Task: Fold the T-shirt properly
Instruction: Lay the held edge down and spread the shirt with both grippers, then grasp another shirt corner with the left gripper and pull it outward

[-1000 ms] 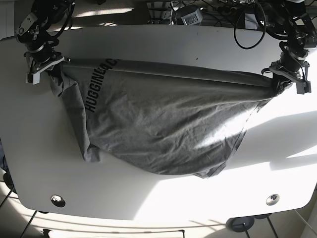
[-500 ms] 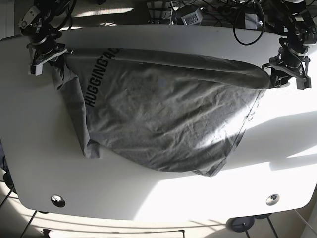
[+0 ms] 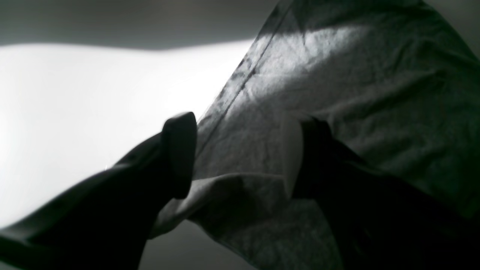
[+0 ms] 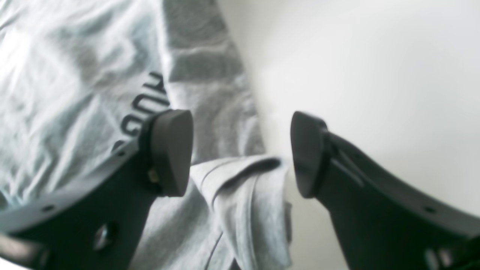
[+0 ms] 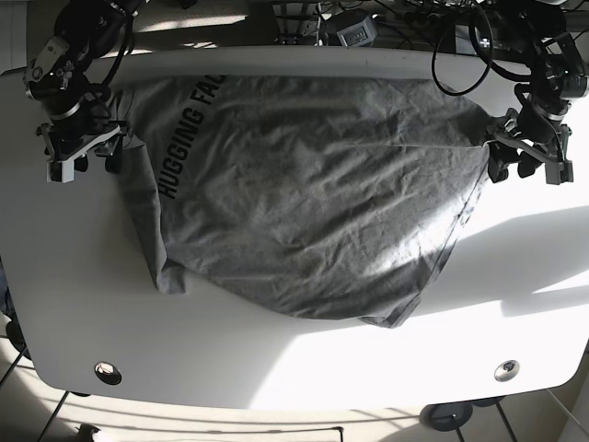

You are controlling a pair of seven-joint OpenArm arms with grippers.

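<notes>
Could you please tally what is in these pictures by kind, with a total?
Grey cotton T-shirt with black lettering: 1
Black two-finger grippers, both open: 2 (left gripper, right gripper)
White rounded table: 1
Round metal table grommets: 2
Total: 6

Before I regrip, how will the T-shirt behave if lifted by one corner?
Probably floppy: the T-shirt lies wrinkled and draped. Likely light, since thin edges curl by the right pincer. It may drag, bunching across the table.

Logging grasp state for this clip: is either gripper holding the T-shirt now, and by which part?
Nothing is held. Both the left gripper and right gripper are open, with the T-shirt edge loose below their fingers.
</notes>
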